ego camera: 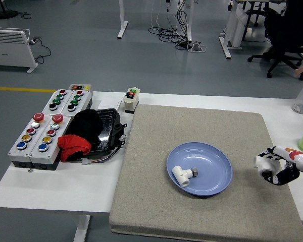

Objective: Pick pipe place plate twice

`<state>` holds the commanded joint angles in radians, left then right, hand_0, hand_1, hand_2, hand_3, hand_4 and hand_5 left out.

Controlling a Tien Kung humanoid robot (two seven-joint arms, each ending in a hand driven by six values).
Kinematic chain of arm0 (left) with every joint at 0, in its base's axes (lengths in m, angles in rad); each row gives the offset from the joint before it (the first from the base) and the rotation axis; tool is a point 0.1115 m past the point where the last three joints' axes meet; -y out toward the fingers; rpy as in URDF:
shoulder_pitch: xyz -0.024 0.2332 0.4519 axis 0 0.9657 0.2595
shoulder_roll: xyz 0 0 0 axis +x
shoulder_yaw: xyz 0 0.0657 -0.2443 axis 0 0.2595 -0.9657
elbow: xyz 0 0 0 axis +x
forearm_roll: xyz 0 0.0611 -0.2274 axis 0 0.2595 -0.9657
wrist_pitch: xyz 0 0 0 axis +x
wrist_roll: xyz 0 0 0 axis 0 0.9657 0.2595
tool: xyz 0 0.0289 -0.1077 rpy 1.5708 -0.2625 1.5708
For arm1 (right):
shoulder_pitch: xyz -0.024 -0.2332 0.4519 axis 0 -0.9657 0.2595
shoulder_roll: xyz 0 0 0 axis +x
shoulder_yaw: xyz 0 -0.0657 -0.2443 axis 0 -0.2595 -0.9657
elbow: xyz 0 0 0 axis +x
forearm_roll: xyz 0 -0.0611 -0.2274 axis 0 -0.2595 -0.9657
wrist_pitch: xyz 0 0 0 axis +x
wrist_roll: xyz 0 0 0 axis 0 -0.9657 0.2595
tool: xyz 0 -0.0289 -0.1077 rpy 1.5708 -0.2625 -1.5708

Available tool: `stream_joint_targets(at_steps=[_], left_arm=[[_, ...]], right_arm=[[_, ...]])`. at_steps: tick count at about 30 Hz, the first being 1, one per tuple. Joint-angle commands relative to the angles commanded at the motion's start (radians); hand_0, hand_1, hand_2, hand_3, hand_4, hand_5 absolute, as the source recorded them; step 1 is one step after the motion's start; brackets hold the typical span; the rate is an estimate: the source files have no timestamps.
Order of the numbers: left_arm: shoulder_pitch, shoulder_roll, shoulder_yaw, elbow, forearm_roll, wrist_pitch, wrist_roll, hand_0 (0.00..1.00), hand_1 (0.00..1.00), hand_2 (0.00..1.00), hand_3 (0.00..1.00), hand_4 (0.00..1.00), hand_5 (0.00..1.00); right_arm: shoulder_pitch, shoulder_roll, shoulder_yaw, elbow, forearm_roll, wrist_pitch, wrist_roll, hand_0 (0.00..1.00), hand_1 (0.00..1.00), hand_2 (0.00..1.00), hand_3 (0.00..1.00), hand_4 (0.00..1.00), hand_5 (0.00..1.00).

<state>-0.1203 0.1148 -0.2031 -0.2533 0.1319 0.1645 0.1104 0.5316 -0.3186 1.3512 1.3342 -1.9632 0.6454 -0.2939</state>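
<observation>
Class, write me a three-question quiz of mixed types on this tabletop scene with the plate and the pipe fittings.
1. True or false: a white pipe fitting lies in the blue plate.
2. Which hand holds the second white fitting? A) left B) right
3. Fill in: the plate rests on a grey ____.

Key: 1 true. 2 B; the hand is at the mat's right edge, beside the plate. 3 mat.
</observation>
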Motion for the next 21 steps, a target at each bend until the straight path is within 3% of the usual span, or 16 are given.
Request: stream_joint_targets(at_steps=[7,16,21], left_arm=[[-0.001,-0.001,-0.001,0.0,-0.001,0.001,0.0,0.626,0.587,0.515,0.575,0.201,0.998],[-0.002,-0.002,-0.004,0.0,0.001,0.001,0.002,0.626,0.587,0.516,0.575,0.201,0.998],[-0.002,-0.001,-0.005,-0.001,0.001,0.001,0.002,0.626,0.587,0.518,0.576,0.201,0.998]], right_arm=[[0.142,0.094,-0.103,-0.093,-0.009,0.0,0.017,0.265,0.398,0.485,0.743,0.59,0.188],[0.228,0.181,-0.227,-0.234,-0.047,0.0,0.056,0.299,0.404,0.491,0.739,0.587,0.181],[0.243,0.205,-0.237,-0.262,-0.054,0.0,0.062,0.3,0.41,0.493,0.739,0.585,0.181]])
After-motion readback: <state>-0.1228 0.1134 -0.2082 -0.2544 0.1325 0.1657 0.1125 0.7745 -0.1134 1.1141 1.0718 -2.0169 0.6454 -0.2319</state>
